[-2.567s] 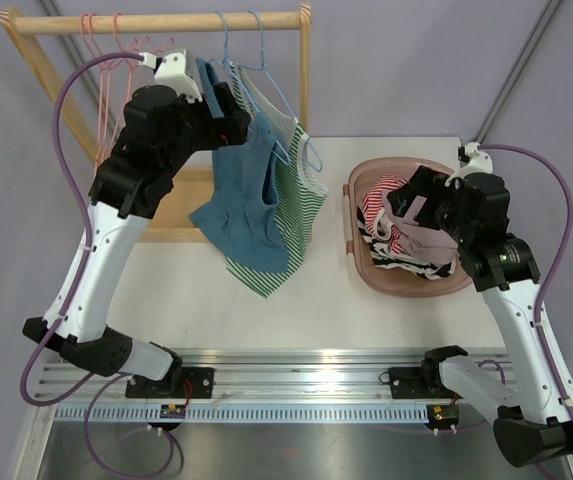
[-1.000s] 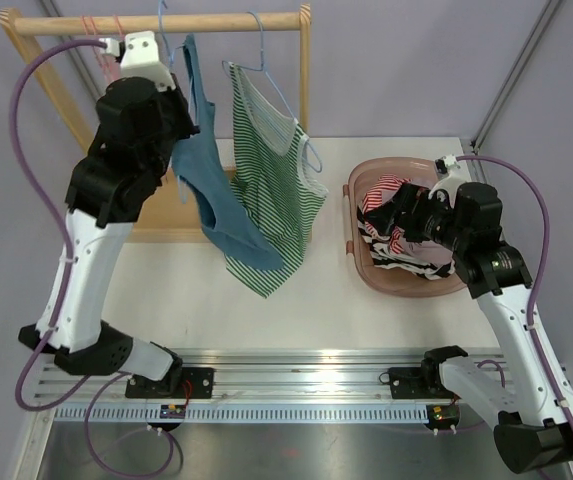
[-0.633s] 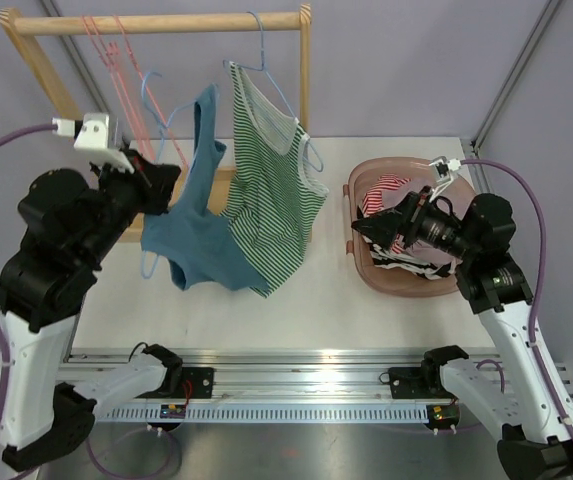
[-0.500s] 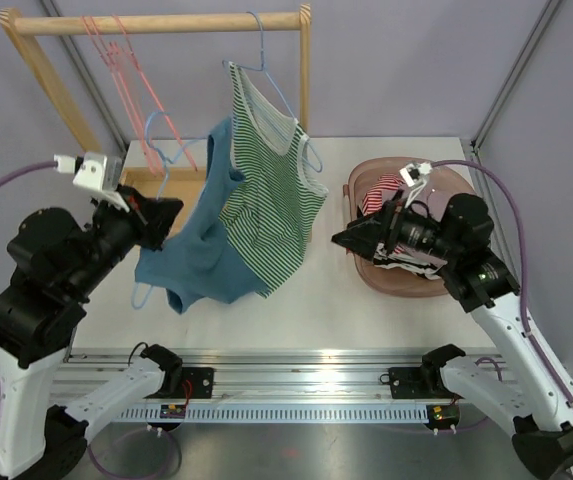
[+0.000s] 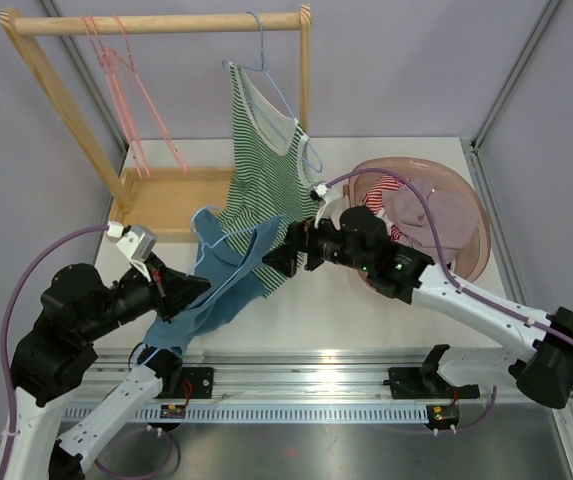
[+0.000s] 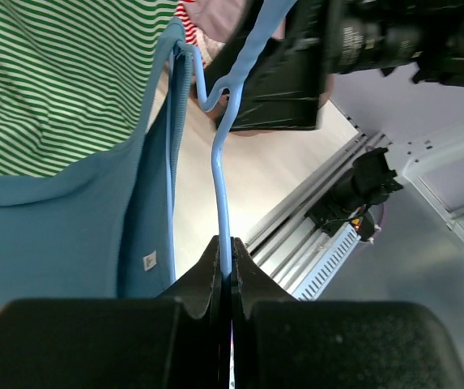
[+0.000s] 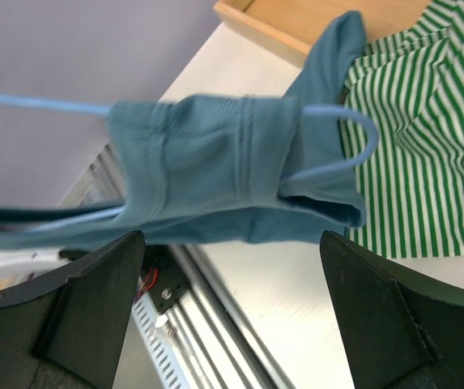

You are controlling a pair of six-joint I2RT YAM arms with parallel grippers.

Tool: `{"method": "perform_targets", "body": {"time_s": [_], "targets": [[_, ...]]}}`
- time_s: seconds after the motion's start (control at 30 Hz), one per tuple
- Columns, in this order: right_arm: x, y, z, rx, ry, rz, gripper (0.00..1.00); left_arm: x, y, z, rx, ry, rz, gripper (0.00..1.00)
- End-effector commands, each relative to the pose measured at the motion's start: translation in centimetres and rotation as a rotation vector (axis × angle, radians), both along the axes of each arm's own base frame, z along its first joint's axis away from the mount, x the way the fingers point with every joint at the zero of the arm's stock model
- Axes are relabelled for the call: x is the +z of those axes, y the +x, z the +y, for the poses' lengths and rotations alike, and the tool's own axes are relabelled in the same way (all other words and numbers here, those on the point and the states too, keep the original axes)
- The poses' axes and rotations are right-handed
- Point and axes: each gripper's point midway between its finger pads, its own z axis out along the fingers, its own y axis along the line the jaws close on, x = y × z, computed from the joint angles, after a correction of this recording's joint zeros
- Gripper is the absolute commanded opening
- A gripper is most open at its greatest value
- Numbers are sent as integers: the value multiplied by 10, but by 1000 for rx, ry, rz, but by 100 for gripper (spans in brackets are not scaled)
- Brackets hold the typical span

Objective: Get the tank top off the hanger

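The blue tank top (image 5: 228,272) hangs on a light blue hanger (image 6: 219,154) that is off the rack, low over the table's front. My left gripper (image 5: 188,290) is shut on the hanger's wire (image 6: 225,241), and the top (image 6: 70,227) drapes to its right. My right gripper (image 5: 278,258) is open and sits against the top's upper right edge. In the right wrist view the top's shoulder (image 7: 232,170) and the hanger's curved end (image 7: 353,130) lie just ahead of the wide-apart fingers (image 7: 94,308), with nothing between them.
A green striped tank top (image 5: 266,165) hangs from the wooden rack (image 5: 166,22) right behind the blue one. Pink hangers (image 5: 116,80) hang at the rack's left. A pink basket (image 5: 471,190) of clothes sits at the right.
My left arm carried the hanger and blue top off the rack, down toward the front. My right arm swung left from the basket to the top, still open.
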Motion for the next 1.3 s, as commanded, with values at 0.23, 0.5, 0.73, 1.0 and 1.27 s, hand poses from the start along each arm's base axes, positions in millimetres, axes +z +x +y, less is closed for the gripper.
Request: {"method": "perform_targets", "body": {"time_s": [0.23, 0.5, 0.73, 1.0, 1.27], "targets": [[49, 36, 25, -144, 105, -176, 85, 6, -9, -13, -92, -61, -21, 0], [45, 44, 16, -194, 48, -195, 3, 7, -6, -8, -56, -40, -25, 0], [29, 79, -48, -519, -145, -244, 0, 11, -11, 7, -22, 25, -59, 0], [16, 108, -85, -626, -237, -172, 0, 37, -33, 10, -68, -30, -145, 0], [81, 52, -51, -309, 41, -186, 0, 112, -11, -3, -47, -216, -371, 0]]}}
